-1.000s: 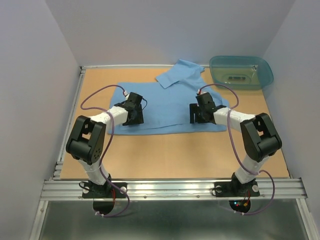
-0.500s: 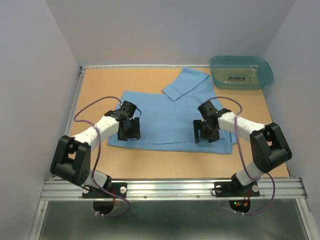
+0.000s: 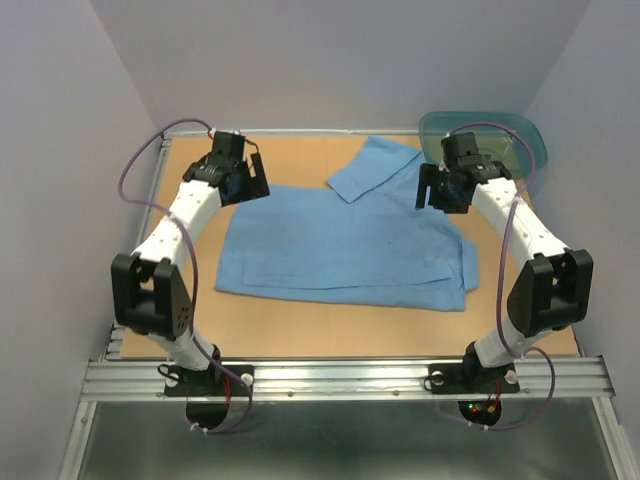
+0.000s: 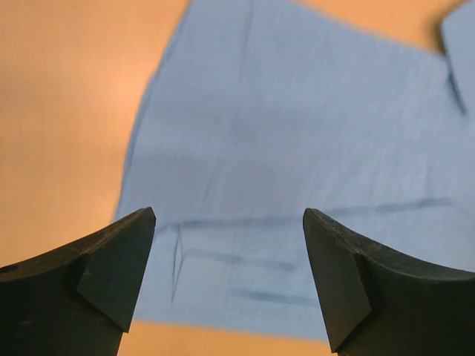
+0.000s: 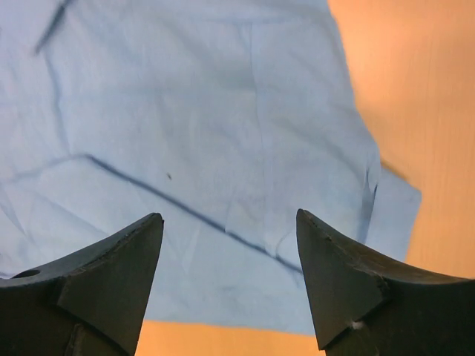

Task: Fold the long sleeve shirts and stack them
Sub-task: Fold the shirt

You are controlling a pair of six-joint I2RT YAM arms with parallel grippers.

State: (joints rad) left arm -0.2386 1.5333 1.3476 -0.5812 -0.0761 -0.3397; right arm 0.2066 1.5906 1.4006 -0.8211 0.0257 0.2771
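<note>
Hovering at the left of the tan wooden bench (image 3: 350, 325), the left pincer (image 3: 247, 184) stands spread wide, nothing between its black fingers (image 4: 111, 259). Below it and stretching to its right lies the plain light blue cotton long sleeve shirt (image 3: 340, 245), flat on the bench as a wide rectangle, its left edge just under this pincer (image 4: 228, 213). A loose flap of the same blue cloth (image 3: 375, 165) angles off the shirt's far edge, between the two pincers. The right pincer (image 3: 443, 192) hangs over the shirt's far right corner, likewise spread and empty (image 5: 228, 215), with creased fabric (image 5: 185, 96) under it. Just behind and right of that pincer sits a translucent teal plastic tub (image 3: 527, 150).
</note>
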